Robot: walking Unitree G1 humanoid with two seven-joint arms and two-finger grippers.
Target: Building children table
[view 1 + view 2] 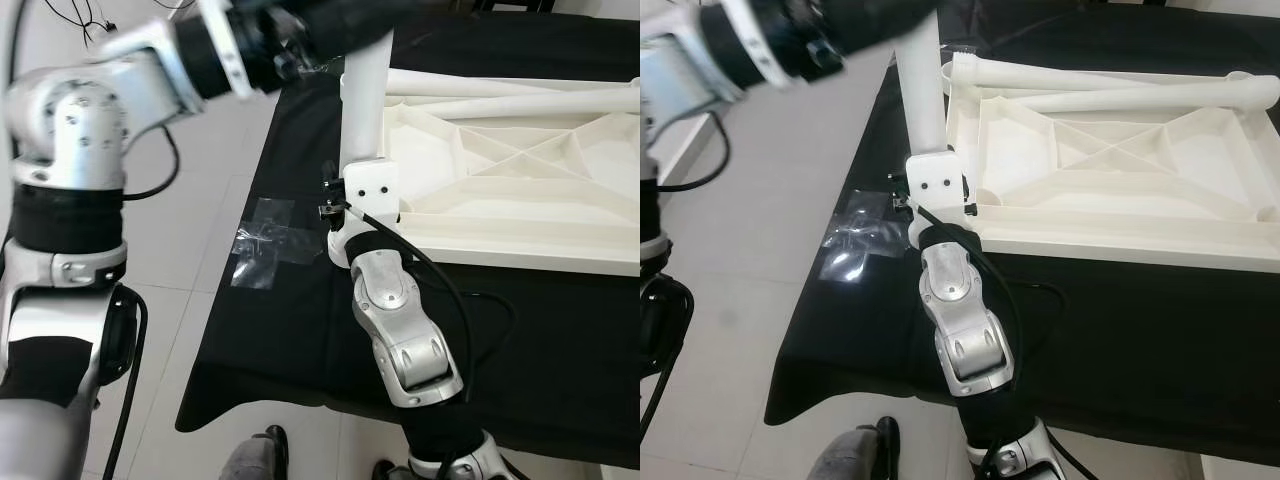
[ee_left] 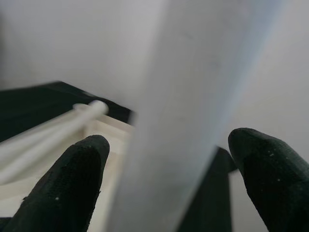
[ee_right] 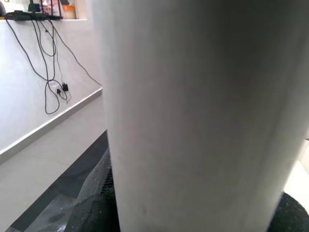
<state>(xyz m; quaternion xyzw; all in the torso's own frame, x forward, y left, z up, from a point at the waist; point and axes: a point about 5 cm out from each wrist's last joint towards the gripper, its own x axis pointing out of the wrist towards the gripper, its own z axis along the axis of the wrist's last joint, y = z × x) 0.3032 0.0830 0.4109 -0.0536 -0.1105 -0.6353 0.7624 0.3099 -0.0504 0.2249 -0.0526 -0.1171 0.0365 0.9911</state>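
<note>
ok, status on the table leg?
Left pincer open around upright leg. Right pincer at leg base, grip unclear. Tabletop upside down on black cloth. Nothing blocking.

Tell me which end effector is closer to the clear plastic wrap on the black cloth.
The right end effector. It is low on the upright white table leg, just beside the clear plastic wrap. The left end effector is at the leg's top, farther away.

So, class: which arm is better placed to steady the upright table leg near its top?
Probably left: the left claw straddles the table leg high up, while the right claw sits at its base by the tabletop.
</note>
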